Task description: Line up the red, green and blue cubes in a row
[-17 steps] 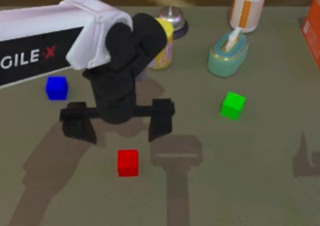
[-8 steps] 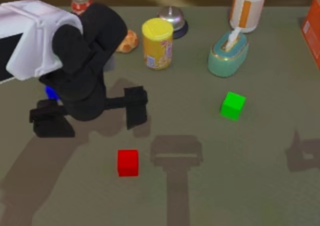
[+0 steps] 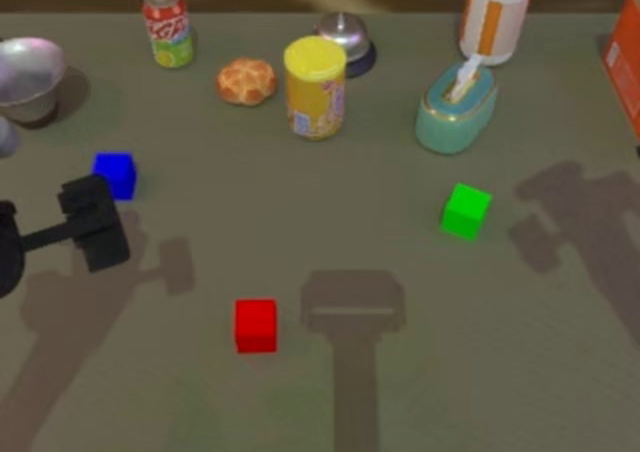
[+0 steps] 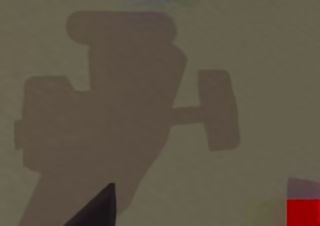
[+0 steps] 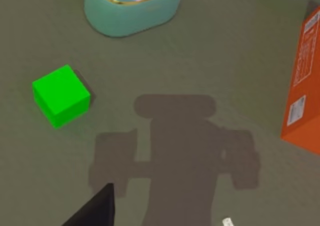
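The blue cube (image 3: pixel 114 174) lies at the left of the table, the red cube (image 3: pixel 256 325) at the front middle and the green cube (image 3: pixel 466 210) right of centre, all far apart. My left gripper (image 3: pixel 30 240) is at the left edge, open and holding nothing. One of its fingers (image 3: pixel 95 222) stands just in front of the blue cube, and the other is out of frame. My right gripper (image 5: pixel 142 221) is outside the top view. Its wrist view shows one fingertip (image 5: pixel 97 208), a spread-fingered shadow and the green cube (image 5: pixel 61 95) ahead.
Along the back stand a silver bowl (image 3: pixel 28 72), a soda can (image 3: pixel 168 25), a bread roll (image 3: pixel 246 80), a yellow canister (image 3: pixel 315 87), a bell (image 3: pixel 345 37), a teal holder (image 3: pixel 456 107) and a white bottle (image 3: pixel 497 12). An orange box (image 3: pixel 628 57) sits at the right edge.
My left arm has pulled back from above the table's middle to the left edge, uncovering the blue cube and the back-left objects. The right arm's shadow has moved further in from the right.
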`<act>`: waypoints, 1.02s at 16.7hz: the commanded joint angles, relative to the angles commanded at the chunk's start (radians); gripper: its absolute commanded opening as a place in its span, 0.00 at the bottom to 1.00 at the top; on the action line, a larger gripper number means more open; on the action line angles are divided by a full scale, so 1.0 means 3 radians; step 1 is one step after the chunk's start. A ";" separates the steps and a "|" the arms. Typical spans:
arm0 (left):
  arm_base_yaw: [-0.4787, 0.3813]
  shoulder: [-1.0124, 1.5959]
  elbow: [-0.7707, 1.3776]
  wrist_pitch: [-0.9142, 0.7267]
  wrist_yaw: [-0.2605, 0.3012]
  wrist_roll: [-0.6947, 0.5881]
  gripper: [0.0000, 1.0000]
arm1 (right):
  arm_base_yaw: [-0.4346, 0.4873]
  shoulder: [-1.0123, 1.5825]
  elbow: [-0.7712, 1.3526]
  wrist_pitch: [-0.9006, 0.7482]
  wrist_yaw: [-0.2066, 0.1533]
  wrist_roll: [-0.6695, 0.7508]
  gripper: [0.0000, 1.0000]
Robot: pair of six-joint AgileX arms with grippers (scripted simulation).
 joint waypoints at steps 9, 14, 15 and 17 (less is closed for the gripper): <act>0.0786 -0.2377 -0.1814 0.1407 0.0059 0.1125 1.00 | 0.0520 0.3174 0.2552 -0.1701 0.0019 -0.0866 1.00; 0.0956 -0.3076 -0.2222 0.1894 0.0111 0.1589 1.00 | 0.0686 0.4031 0.3447 -0.2165 0.0012 -0.1137 1.00; 0.0969 -0.3137 -0.2255 0.1944 0.0117 0.1638 1.00 | 0.0702 0.4116 0.3534 -0.2207 0.0011 -0.1164 1.00; 0.0979 -0.3185 -0.2284 0.1987 0.0121 0.1682 1.00 | 0.0716 0.4185 0.3604 -0.2240 0.0010 -0.1186 1.00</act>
